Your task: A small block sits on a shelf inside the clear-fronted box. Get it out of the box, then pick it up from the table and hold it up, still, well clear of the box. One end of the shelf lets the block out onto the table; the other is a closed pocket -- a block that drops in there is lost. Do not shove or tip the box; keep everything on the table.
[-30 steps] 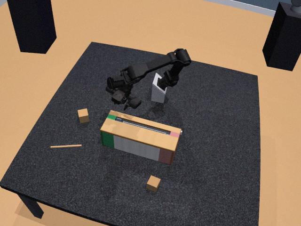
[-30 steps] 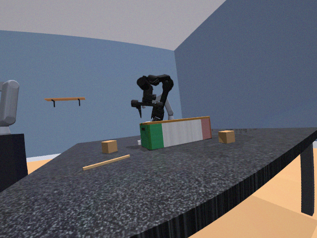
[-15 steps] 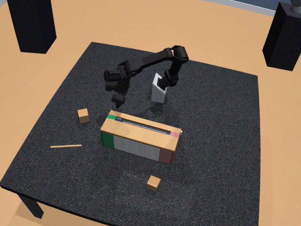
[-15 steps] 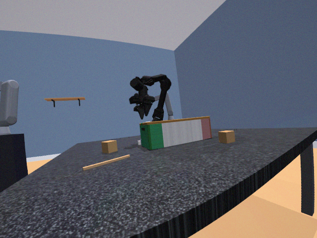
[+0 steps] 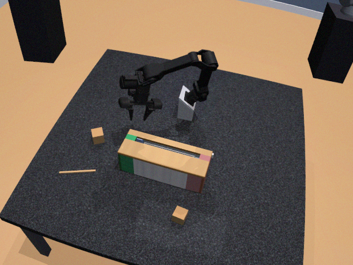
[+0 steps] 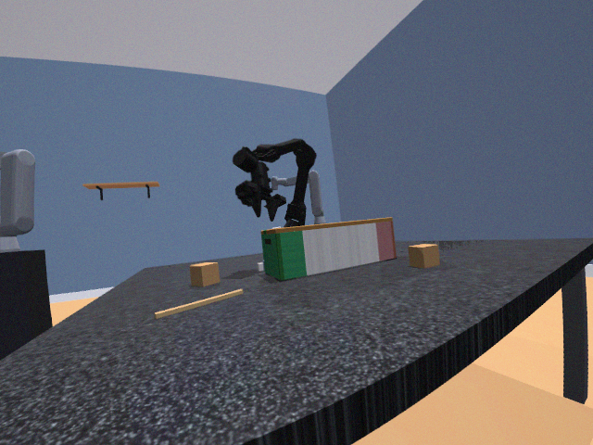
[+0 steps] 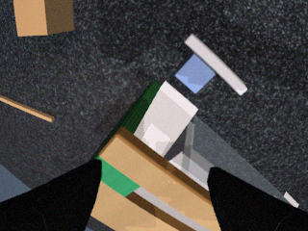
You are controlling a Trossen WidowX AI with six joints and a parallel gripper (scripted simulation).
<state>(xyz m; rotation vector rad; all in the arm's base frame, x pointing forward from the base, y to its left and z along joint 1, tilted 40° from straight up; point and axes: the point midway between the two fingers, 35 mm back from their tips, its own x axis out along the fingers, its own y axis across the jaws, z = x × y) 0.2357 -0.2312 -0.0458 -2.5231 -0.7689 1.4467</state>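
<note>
The small blue block (image 7: 194, 73) lies on the table outside the box, beyond the white ramp (image 7: 169, 113) at the green end. It is against or very close to a low white bar (image 7: 217, 64). The box (image 5: 159, 157) (image 6: 345, 248) (image 7: 154, 178) stands upright; its clear front (image 7: 231, 149) faces the arm's base. A small blue patch shows through its top slot in the top view; the block is hidden in the exterior view. My gripper (image 5: 138, 120) (image 6: 265, 218) (image 7: 156, 172) is open and empty, pointing down above the table on the arm's side of the box, near the green end.
A wooden cube (image 5: 97, 135) (image 6: 204, 274) (image 7: 43, 16) stands off the green end. A thin wooden stick (image 5: 76, 171) (image 6: 198, 303) (image 7: 29, 110) lies near it. Another wooden cube (image 5: 180, 215) (image 6: 422, 255) stands on the box's far side from the arm.
</note>
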